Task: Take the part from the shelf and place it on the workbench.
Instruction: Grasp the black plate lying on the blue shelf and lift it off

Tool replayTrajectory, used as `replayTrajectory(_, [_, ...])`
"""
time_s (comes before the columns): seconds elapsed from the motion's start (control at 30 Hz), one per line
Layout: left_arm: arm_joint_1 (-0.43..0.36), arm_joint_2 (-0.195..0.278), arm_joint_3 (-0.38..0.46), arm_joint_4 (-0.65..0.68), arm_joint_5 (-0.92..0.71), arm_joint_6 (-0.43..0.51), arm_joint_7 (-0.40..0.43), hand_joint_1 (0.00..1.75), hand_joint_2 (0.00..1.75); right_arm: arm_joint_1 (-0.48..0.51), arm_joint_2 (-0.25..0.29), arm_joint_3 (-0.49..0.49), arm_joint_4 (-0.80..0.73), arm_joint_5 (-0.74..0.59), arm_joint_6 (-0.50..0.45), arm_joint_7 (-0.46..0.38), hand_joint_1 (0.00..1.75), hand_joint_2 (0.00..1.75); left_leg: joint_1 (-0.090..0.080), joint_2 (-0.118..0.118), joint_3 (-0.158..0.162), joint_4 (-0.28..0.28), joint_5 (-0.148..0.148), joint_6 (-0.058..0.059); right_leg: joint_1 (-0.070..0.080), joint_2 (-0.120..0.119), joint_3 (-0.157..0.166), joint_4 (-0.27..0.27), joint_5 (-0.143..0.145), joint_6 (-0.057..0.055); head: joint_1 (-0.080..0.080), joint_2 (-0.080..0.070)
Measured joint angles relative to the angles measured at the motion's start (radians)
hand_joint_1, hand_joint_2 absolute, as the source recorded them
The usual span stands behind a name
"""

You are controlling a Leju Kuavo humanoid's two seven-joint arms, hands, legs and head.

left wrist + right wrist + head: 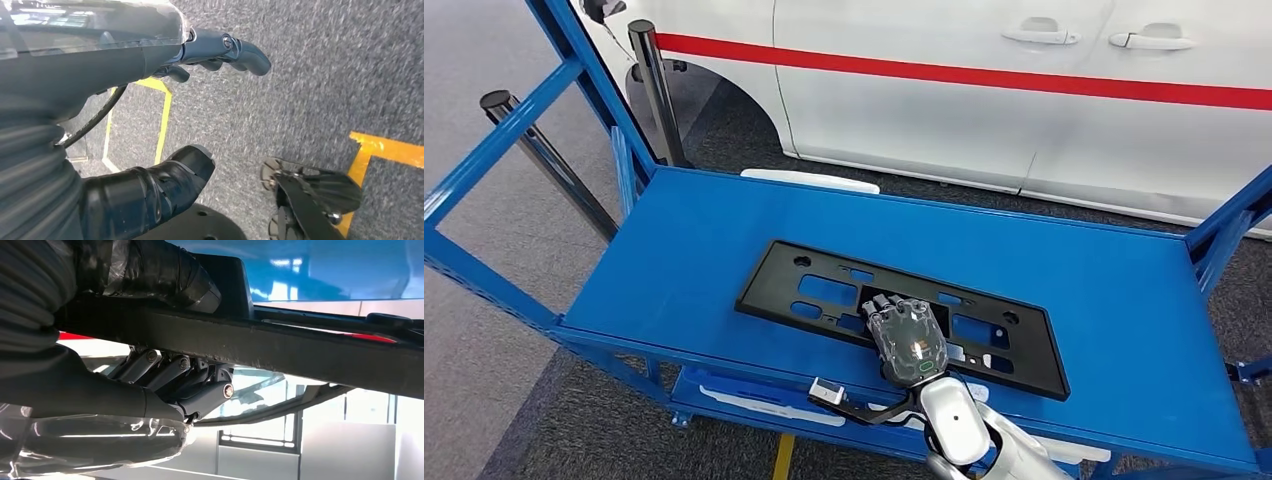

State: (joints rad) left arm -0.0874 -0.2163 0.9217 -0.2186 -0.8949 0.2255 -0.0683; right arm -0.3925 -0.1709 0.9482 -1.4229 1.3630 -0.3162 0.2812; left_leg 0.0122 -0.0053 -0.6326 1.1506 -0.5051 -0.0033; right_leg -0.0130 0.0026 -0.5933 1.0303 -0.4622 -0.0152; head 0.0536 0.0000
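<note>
While the right hand (908,338) looks like it's got a proper grab on the part (824,292), I'd say this job is only at the pickup stage. That part is a long black plastic panel with cutouts, held up above the blue shelf (674,250) across the middle of the head view, and the hand sits on its near edge, just right of centre. From the right wrist camera the thumb (165,270) is on one face of the panel's edge (300,347) and the fingers (200,390) curl against the other, so it's clamped on the part.

The left hand (150,100) is hanging over grey carpet (325,75) with yellow floor tape (385,150), fingers spread, nothing in it.

So what's done: reach, grip and lift, as far as I can judge. What's left: carry it, set it on the workbench, which I can't spot anywhere. A white car (1024,90) with a red stripe fills the top of the frame behind the shelf. The panel has left the surface.
</note>
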Motion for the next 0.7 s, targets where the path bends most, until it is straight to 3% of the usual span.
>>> replayTrajectory(0.07, [-0.001, 0.000, 0.000, 0.000, 0.000, 0.000, 0.000, 0.00, 1.75, 0.000, 0.002, -0.002, 0.000, 0.001, -0.001, 0.000, 1.66, 1.75, -0.004, -0.001, 0.047, -0.106, 0.035, 0.009, 0.003, 0.001, -0.002, 0.003, -0.001, 0.007, 0.000, 0.000])
replayTrajectory(0.17, [-0.002, -0.001, 0.001, 0.000, -0.001, -0.003, 0.004, 0.00, 1.75, 0.004, 0.005, -0.005, 0.000, 0.041, -0.025, 0.011, 1.66, 1.75, -0.006, -0.002, 0.055, -0.129, 0.039, 0.021, 0.005, 0.002, -0.005, 0.000, 0.002, 0.021, 0.000, 0.000])
replayTrajectory(0.23, [-0.001, -0.002, 0.001, 0.000, -0.002, -0.009, 0.008, 0.00, 1.75, 0.007, 0.009, -0.011, -0.001, 0.086, -0.057, 0.021, 1.66, 1.75, -0.001, 0.000, 0.059, -0.139, 0.046, 0.034, 0.005, 0.002, -0.014, 0.025, -0.019, 0.031, 0.000, 0.000])
replayTrajectory(0.27, [-0.002, -0.003, 0.001, 0.000, -0.003, -0.011, 0.010, 0.00, 1.75, 0.008, 0.010, -0.015, -0.001, 0.099, -0.067, 0.024, 1.66, 1.75, 0.001, 0.000, 0.061, -0.144, 0.049, 0.040, 0.004, 0.002, -0.031, 0.065, -0.045, 0.034, 0.001, 0.000])
replayTrajectory(0.33, [-0.004, -0.004, 0.001, 0.000, -0.003, -0.014, 0.012, 0.00, 1.75, 0.012, 0.012, -0.019, -0.001, 0.108, -0.074, 0.025, 1.66, 1.75, 0.000, 0.001, 0.061, -0.145, 0.050, 0.045, 0.002, 0.001, -0.090, 0.196, -0.109, 0.039, 0.001, 0.000])
replayTrajectory(0.4, [-0.003, -0.005, 0.001, 0.000, -0.003, -0.014, 0.013, 0.00, 1.75, 0.019, 0.013, -0.020, 0.000, 0.111, -0.074, 0.026, 1.66, 1.75, -0.001, 0.001, 0.060, -0.142, 0.051, 0.046, 0.000, 0.001, -0.131, 0.283, -0.130, 0.042, 0.001, 0.000])
replayTrajectory(0.43, [-0.003, -0.005, 0.001, 0.000, -0.003, -0.015, 0.014, 0.00, 1.75, 0.022, 0.013, -0.020, 0.000, 0.115, -0.075, 0.026, 1.66, 1.75, -0.001, 0.001, 0.060, -0.140, 0.051, 0.045, -0.001, 0.000, -0.125, 0.271, -0.113, 0.042, 0.001, 0.000])
replayTrajectory(0.5, [-0.003, -0.006, 0.001, 0.000, -0.003, -0.020, 0.015, 0.00, 1.75, 0.025, 0.015, -0.024, -0.001, 0.136, -0.078, 0.023, 1.66, 1.75, -0.001, 0.000, 0.059, -0.132, 0.048, 0.042, -0.002, 0.000, -0.064, 0.147, -0.048, 0.038, 0.001, 0.000])
replayTrajectory(0.57, [-0.005, -0.007, 0.001, 0.000, -0.003, -0.029, 0.014, 0.00, 1.75, 0.026, 0.021, -0.032, -0.002, 0.167, -0.084, 0.017, 1.66, 1.75, -0.005, -0.001, 0.053, -0.122, 0.046, 0.035, 0.000, 0.000, -0.012, 0.035, -0.007, 0.033, 0.000, 0.000])
replayTrajectory(0.7, [-0.006, -0.010, 0.001, 0.000, -0.003, -0.037, 0.012, 0.00, 1.75, 0.032, 0.029, -0.041, -0.006, 0.199, -0.086, 0.013, 1.66, 1.75, -0.006, -0.002, 0.042, -0.116, 0.045, 0.017, 0.003, 0.002, -0.012, 0.011, 0.007, 0.014, 0.000, 0.000])
